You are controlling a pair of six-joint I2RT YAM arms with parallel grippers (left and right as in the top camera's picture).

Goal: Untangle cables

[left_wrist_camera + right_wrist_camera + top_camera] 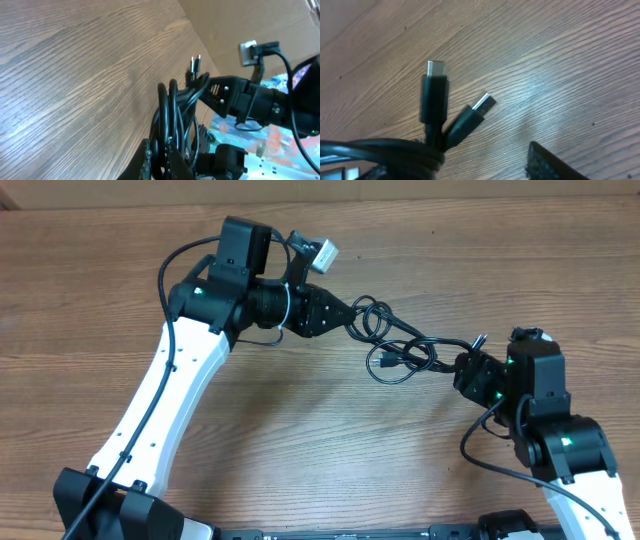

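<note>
The cables [400, 345] are thin black wires bunched in loose loops, stretched between my two grippers at the table's middle right. My left gripper [345, 315] is shut on the loops at their left end; the left wrist view shows the black loops [167, 115] pinched between its jaws [159, 161]. My right gripper [463, 368] is at the bundle's right end, and the left wrist view shows it straddling the wires. In the right wrist view two plugs [434, 92] [471, 117] stick up from the cable bundle [380, 155]. One finger pad [555, 165] stands well apart from the bundle, so this gripper is open.
The wooden table [300, 440] spreads around the bundle. A brown cardboard wall [420, 190] lines the far edge. A small silver-white camera is mounted on a bracket at the left arm's wrist.
</note>
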